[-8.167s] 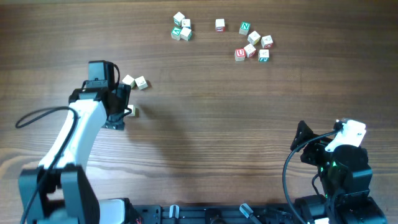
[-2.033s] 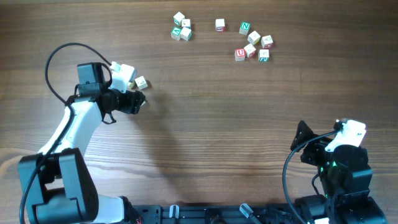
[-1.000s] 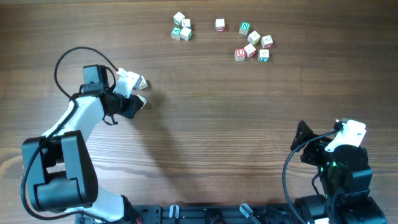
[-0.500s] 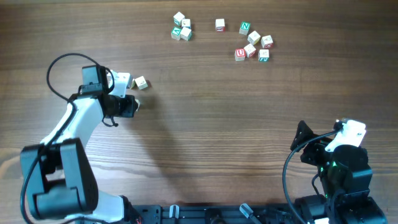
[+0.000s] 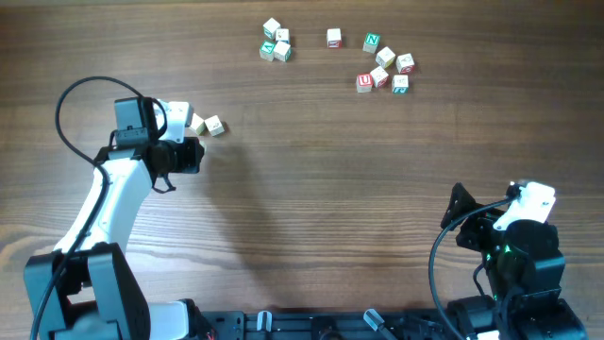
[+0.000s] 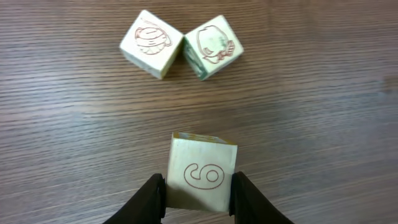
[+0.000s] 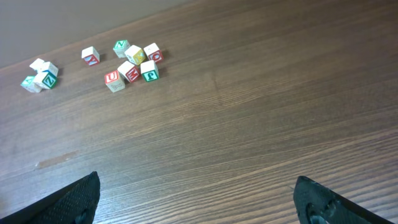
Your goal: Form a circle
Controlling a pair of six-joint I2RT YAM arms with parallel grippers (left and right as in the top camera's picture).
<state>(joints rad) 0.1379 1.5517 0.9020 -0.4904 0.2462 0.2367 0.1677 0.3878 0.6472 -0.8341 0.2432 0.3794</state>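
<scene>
Wooden circle (image 6: 155,42) is only part-built at the table (image 6: 323,124)'s left: two cubes (image 6: 213,46) touch, and my left hand (image 6: 198,188) pinches a third cube (image 6: 202,169) just short of them. Next, I judge, it needs setting against both. Right hand (image 7: 199,205) is spread wide and holds nothing.

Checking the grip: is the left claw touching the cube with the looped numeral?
Touching. The left wrist view shows both fingers of the left claw flush against opposite sides of the numeral cube, no gap.
</scene>
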